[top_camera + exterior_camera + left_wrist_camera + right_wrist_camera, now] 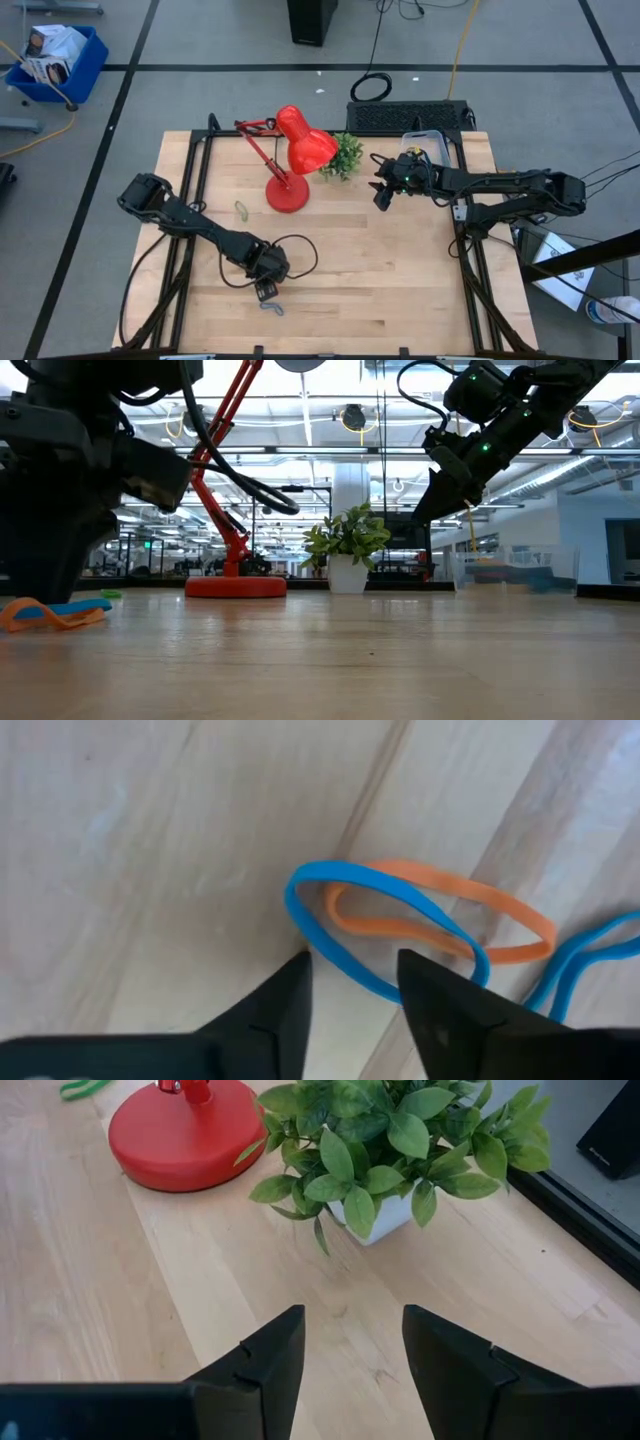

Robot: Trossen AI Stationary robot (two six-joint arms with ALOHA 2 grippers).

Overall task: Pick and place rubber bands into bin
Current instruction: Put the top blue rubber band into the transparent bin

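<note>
At the near edge of the worktop, the left pincer is hanging low over a small tangle of rubber bands, its fingers standing partly apart with nothing between them yet. Directly under the gap the blue rubber band is lying flat, its long axis running slantwise across the line between the two fingertips, so one strand is sitting right in the gap, and the orange rubber band is lying just beyond it, overlapping, with another blue loop off to the side. From overhead the same cluster is showing just past the left pincer's tips, toward the front edge. Judging by that, the left arm is by far the nearer one and the grasp is needing only a short drop and a close. A green rubber band is lying apart, near the base of the red desk lamp. Over on the far right side the right pincer is hovering above the wood with fingers partly apart and empty, pointing toward the potted plant. Just behind that arm the clear bin is sitting at the back edge, well apart from the blue and orange bands.
</note>
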